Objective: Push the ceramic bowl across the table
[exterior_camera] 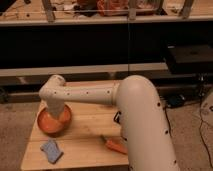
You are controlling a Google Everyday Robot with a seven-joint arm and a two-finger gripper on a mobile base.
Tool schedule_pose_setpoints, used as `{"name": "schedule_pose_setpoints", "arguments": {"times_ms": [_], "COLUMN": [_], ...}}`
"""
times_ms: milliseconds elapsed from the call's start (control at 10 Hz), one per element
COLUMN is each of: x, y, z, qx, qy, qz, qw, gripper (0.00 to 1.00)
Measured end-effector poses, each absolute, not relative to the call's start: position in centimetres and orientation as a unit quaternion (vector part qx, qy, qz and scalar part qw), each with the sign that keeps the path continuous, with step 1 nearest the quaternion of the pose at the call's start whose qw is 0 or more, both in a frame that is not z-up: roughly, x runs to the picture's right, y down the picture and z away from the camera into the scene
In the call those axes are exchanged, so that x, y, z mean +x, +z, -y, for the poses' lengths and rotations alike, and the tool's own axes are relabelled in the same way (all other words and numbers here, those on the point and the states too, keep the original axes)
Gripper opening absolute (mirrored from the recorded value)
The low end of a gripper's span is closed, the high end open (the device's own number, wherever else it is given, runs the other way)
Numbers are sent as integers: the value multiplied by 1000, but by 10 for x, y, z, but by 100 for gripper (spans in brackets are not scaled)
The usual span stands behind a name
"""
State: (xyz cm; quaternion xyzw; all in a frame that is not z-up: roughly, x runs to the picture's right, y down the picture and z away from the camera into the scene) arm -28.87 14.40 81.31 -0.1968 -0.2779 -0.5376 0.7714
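Observation:
The orange ceramic bowl sits at the far left of the light-wood table, close to its left edge. My white arm reaches from the lower right across the table, bends at a joint, and comes down into the bowl. My gripper is at the bowl's middle, mostly hidden by the wrist.
A small blue cloth-like item lies near the front left corner. An orange carrot-shaped piece lies at the front, beside my arm. A dark item shows partly behind the arm. Dark shelving stands behind the table.

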Motion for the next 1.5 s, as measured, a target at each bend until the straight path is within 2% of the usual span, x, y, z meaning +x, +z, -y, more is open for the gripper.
{"name": "schedule_pose_setpoints", "arguments": {"times_ms": [900,1500], "x": [-377,-397], "y": [845,848], "z": [-157,-156], "qx": [-207,-202], "qy": [-581,-587], "qz": [307,327], "qw": [725,712], "gripper": [1,1]}}
